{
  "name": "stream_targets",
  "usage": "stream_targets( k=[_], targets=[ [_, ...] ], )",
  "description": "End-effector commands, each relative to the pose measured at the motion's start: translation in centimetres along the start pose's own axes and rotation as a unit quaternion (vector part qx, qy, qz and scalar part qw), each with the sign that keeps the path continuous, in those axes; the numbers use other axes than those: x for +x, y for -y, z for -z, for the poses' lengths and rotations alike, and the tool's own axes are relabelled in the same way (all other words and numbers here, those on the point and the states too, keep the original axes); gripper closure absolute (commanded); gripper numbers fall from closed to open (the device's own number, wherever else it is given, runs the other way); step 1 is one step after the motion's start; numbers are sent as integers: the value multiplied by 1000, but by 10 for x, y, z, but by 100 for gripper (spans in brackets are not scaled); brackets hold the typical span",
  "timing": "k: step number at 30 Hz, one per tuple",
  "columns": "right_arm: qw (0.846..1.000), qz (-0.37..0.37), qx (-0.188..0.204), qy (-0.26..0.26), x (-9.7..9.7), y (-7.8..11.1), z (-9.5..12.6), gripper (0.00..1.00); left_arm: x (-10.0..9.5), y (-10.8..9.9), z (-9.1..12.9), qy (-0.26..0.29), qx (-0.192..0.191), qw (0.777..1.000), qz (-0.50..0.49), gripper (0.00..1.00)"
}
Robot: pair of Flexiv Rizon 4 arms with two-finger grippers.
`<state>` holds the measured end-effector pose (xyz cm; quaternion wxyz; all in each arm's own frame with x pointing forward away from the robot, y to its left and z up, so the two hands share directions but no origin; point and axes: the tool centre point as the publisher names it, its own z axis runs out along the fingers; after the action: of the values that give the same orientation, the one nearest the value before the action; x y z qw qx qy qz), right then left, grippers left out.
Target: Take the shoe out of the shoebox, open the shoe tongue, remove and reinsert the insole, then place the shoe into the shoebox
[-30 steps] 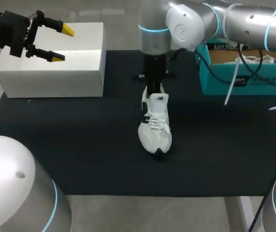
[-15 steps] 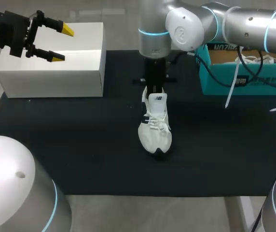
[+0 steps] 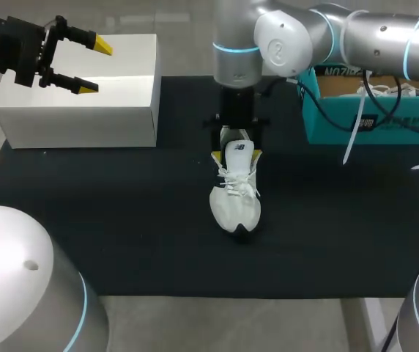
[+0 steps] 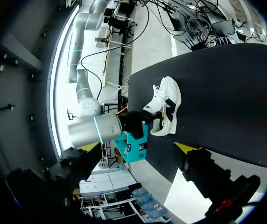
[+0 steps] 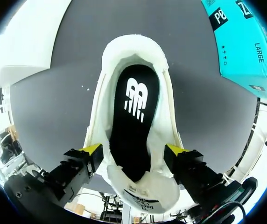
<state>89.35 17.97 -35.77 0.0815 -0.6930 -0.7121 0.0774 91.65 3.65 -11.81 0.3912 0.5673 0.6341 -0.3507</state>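
A white shoe (image 3: pixel 234 192) lies on the black mat (image 3: pixel 121 220), toe toward the table's front. My right gripper (image 3: pixel 236 155) hangs over its heel end, open, one yellow tip on each side of the collar. In the right wrist view the shoe (image 5: pixel 166 121) lies between the spread fingers (image 5: pixel 90 149), its black insole (image 5: pixel 133 116) showing in the opening, and the tongue (image 5: pixel 145 193) is folded back toward the gripper (image 5: pixel 133 149). The teal shoebox (image 3: pixel 374 117) stands at the right. My left gripper (image 3: pixel 95 67) hovers open and empty over a white box (image 3: pixel 78 110).
The white box sits at the mat's back left corner. White laces or paper show inside the teal shoebox, and cables (image 3: pixel 356 125) hang from my right arm in front of it. From the left wrist view the shoe (image 4: pixel 167 107) lies far ahead.
My right gripper has opened from shut, its yellow tips now spread on either side of the shoe. The shoe and my left arm have stayed put.
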Motion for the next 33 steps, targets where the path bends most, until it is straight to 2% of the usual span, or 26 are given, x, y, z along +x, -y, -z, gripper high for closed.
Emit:
stream_targets(
  k=[1, 14, 20, 21, 22, 23, 24, 29, 33],
  targets=[
    [1000, 0, 4, -1, 0, 1, -2, 0, -1, 0, 0, -2, 0, 1000, 0, 0],
    [1000, -10, 22, 10, 5, 28, 10, 0, -1, 0, 0, -2, 0, 1000, 0, 0],
    [1000, -22, -1, 20, 11, 36, 22, 0, -1, 0, 0, -2, 0, 1000, 0, 0],
    [999, -24, -6, 23, 11, 37, 24, 42, -1, 0, 0, -2, 0, 1000, 0, 0],
    [999, -26, -11, 26, 13, 37, 25, 64, -1, 0, 0, -2, 0, 1000, 0, 0],
    [999, -25, -15, 28, 13, 37, 26, 91, -1, 0, 0, -2, 0, 1000, 0, 0],
    [999, -24, -17, 31, 13, 37, 26, 100, -1, 0, 0, -2, 0, 1000, 0, 0],
    [998, -20, -49, 33, 7, 34, 27, 100, -1, 0, 0, -2, 0, 1000, 0, 0],
    [997, -19, -54, 43, 2, 30, 29, 100, -1, 0, 0, -2, 0, 1000, 0, 0]
  ],
)
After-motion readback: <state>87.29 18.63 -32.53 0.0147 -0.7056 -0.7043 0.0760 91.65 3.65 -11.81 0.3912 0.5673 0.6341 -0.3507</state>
